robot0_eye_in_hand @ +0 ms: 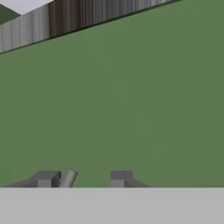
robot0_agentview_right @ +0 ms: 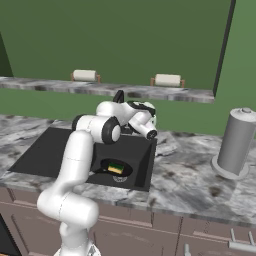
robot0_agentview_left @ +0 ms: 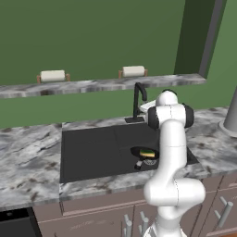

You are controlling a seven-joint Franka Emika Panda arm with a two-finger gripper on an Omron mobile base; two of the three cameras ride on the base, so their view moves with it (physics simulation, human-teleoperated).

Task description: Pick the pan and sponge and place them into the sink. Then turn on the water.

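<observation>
a black rectangular sink (robot0_agentview_left: 92, 152) is set into a grey marbled countertop (robot0_agentview_left: 28, 162), and it serves as the landmark here. inside the sink, at its right front corner, lies a small round black pan (robot0_agentview_left: 144, 153). the yellow sponge (robot0_agentview_left: 147, 153) with a dark green layer rests on the pan. in the right base view the same pan (robot0_agentview_right: 116, 167) and sponge (robot0_agentview_right: 116, 168) sit low in the basin near its front right corner, close to a round silver drain (robot0_agentview_right: 120, 178).

behind the sink's back edge stands a tall black curved faucet (robot0_agentview_left: 138, 99). no stream of water can be seen from it.

the white arm rises in front of the sink and bends over its right side. the hand is raised above the back right part of the sink, close to the faucet, and is pointed towards the green wall (robot0_eye_in_hand: 131, 96). in the hand view the gripper (robot0_eye_in_hand: 82, 179) has its two dark fingertips (robot0_eye_in_hand: 45, 179) set apart with a clear gap between them, and nothing is held between them; a thin grey rod (robot0_eye_in_hand: 67, 178) shows just beside the left tip.

on a marbled ledge (robot0_agentview_left: 102, 85) beyond the sink rest two white rolls in brown holders (robot0_agentview_left: 52, 76). well to the right of the sink stands a grey cylindrical canister (robot0_agentview_right: 236, 144).
</observation>
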